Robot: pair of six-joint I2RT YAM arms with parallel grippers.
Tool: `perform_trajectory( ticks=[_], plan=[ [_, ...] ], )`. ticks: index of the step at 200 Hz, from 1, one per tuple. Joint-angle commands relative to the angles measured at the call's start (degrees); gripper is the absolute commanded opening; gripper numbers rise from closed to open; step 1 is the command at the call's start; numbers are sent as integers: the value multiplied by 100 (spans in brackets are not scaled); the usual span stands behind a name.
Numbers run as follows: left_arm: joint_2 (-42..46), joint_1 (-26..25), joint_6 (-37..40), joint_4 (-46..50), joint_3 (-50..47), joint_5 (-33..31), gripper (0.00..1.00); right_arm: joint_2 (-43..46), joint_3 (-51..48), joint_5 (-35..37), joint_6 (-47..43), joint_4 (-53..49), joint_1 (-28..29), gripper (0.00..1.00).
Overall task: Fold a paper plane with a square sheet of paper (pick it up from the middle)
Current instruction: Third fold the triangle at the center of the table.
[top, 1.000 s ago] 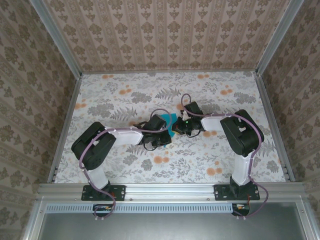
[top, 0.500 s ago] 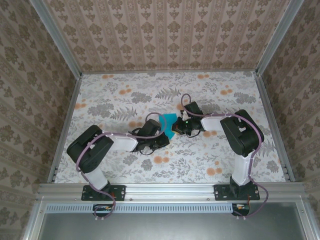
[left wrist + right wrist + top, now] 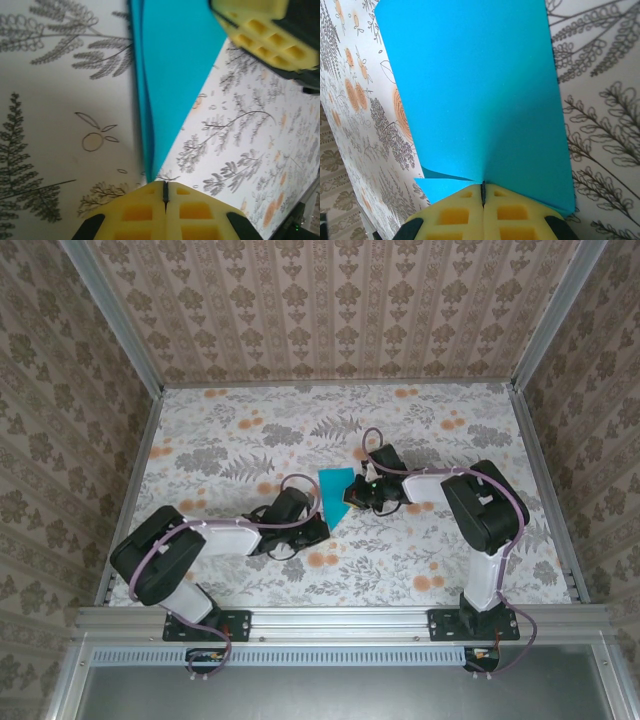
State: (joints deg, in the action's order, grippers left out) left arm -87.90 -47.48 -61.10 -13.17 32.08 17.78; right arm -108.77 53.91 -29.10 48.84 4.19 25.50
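The folded teal-blue paper sheet [image 3: 336, 492] lies mid-table on the floral table [image 3: 450, 440], tapering to a point at its near end. The right gripper [image 3: 483, 186] has its jaws pinching the sheet's wide end. The left gripper [image 3: 165, 186] has its jaws pressed together, just beside the sheet's point.

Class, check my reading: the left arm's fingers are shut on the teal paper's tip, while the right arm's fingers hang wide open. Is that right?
Not quite: the right wrist view shows the right arm's fingers shut on the teal paper. The left arm's fingers are shut just beside its tip.
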Motion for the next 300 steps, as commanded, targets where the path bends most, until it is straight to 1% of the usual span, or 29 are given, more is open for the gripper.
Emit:
perform_trajectory(
  ticks=[1, 22, 51, 74, 96, 119, 131, 164, 197, 248, 274, 300],
  plan=[
    [107, 51, 301, 265, 300, -30, 4, -43, -468, 365, 351, -647, 23, 1],
    [-145, 55, 361, 289, 539, -51, 4, 101, -561, 257, 565, -471, 65, 1],
    [-613, 64, 328, 326, 822, -55, 3, 199, -455, 251, 431, -591, 61, 1],
    [-785, 67, 303, 446, 857, -104, 1, 228, -404, 157, 323, -546, 61, 1],
    [-782, 55, 309, 707, 803, -177, 0, 337, -345, 22, 70, -451, 35, 2],
    [-830, 55, 318, 924, 761, -178, 0, 603, -388, -286, -517, -131, 47, 5],
    [-860, 46, 324, 940, 737, -165, 0, 799, -537, -278, -753, -34, 95, 6],
    [-949, 55, 378, 1053, 756, -170, 0, 967, -707, -406, -920, -9, 219, 6],
    [-944, 81, 468, 1170, 805, -179, 0, 829, -600, -347, -988, -204, 477, 5],
    [-944, 90, 498, 1303, 810, -152, 0, 320, -220, -356, -1056, -488, 663, 4],
    [-953, 99, 498, 1578, 827, -156, 0, 162, -224, -213, -1039, -530, 549, 3],
    [-938, 123, 452, 1802, 667, -148, 0, 78, -333, -205, -1033, -378, 140, 3]
  ],
)
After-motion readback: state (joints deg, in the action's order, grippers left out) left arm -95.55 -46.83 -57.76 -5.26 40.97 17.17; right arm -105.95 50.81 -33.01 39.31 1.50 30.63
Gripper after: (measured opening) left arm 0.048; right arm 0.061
